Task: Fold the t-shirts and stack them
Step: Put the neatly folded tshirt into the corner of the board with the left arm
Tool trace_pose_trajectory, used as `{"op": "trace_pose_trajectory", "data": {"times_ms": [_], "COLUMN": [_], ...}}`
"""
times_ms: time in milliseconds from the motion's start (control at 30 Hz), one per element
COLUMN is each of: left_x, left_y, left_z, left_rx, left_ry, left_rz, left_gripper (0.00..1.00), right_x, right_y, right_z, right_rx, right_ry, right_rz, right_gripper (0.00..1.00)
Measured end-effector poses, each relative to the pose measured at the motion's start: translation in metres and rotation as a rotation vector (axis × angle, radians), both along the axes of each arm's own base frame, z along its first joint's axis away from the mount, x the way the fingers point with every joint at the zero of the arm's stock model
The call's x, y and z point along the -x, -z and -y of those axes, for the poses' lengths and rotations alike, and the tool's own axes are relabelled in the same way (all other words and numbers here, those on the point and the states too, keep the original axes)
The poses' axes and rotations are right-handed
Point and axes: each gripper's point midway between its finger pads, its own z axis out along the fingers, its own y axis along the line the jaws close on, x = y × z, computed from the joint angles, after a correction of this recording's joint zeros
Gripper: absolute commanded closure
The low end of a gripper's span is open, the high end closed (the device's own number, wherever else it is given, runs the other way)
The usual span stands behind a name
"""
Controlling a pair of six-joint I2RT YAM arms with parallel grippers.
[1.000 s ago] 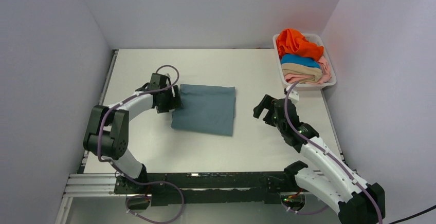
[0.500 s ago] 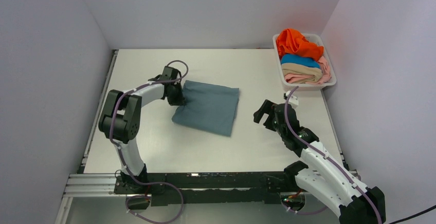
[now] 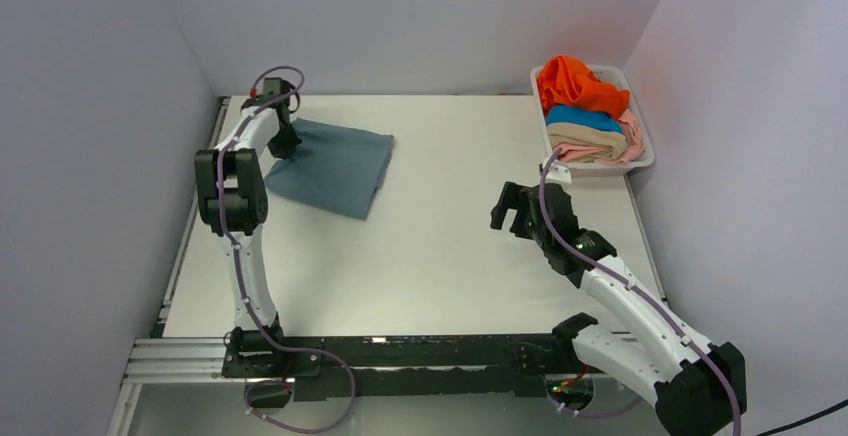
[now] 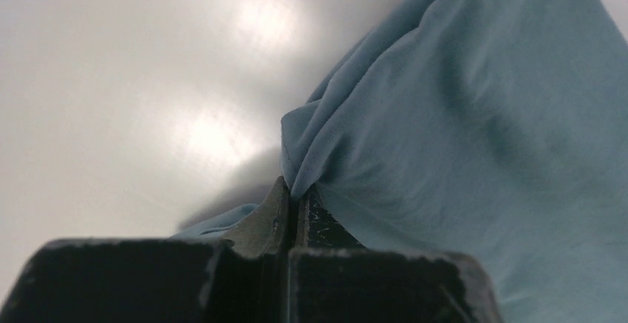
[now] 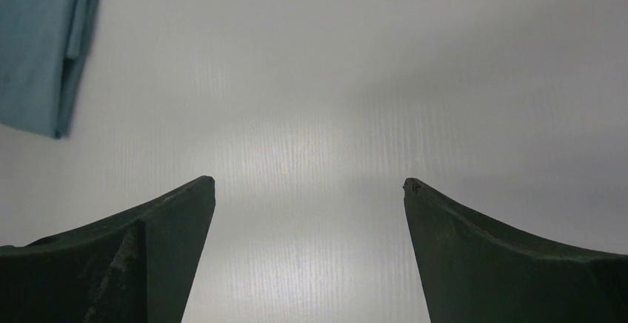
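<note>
My left tool (image 4: pixel 292 198) is pressed shut on a bunched edge of the grey-blue t-shirt (image 3: pixel 335 164), with cloth gathered right at the tips. The shirt lies folded into a rough rectangle at the far left of the counter (image 3: pixel 440 246), the pinched corner nearest the left wall. My right tool (image 5: pixel 309 186) is spread wide with nothing in it, hovering over bare counter just short of the white basket (image 3: pixel 648 146). The basket sits at the far right corner, piled with the orange shirt (image 3: pixel 575 81) on top, then the bright blue shirt (image 3: pixel 582 116), the tan shirt (image 3: pixel 590 134) and the pale pink shirt (image 3: pixel 592 152). I judge this cloth light, limp and prone to creasing. Pulled by one corner, the fold may skew or open, and the layers can slide over each other on the smooth surface. I would pinch through every layer at a folded edge or corner, never the middle. For the basket shirts, I would take a collar or hem that stands proud of the heap.
</note>
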Motion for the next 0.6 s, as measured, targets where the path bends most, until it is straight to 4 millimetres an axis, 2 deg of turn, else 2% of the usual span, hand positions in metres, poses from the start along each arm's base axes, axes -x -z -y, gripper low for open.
{"op": "trace_pose_trajectory", "data": {"times_ms": [200, 333, 467, 600], "left_x": [-0.008, -0.01, -0.017, -0.027], "left_y": [0.005, 0.009, 0.011, 0.009], "left_z": [-0.086, -0.129, -0.152, -0.161], "left_rx": [-0.033, -0.038, -0.034, -0.039], "left_ry": [-0.117, -0.168, -0.18, -0.163], "left_rz": [-0.011, -0.012, 0.002, 0.026], "left_gripper": [1.0, 1.0, 1.0, 1.0], "right_x": [0.001, 0.004, 0.005, 0.007], "right_y": [-0.001, -0.008, -0.013, -0.007], "right_z": [-0.001, -0.001, -0.001, 0.0], "right_rx": [0.016, 0.001, -0.008, 0.003], "right_ry": [-0.022, -0.028, -0.03, -0.03], "right_rz": [-0.009, 0.011, 0.024, 0.002], "right_gripper": [0.0, 0.0, 0.0, 0.0]}}
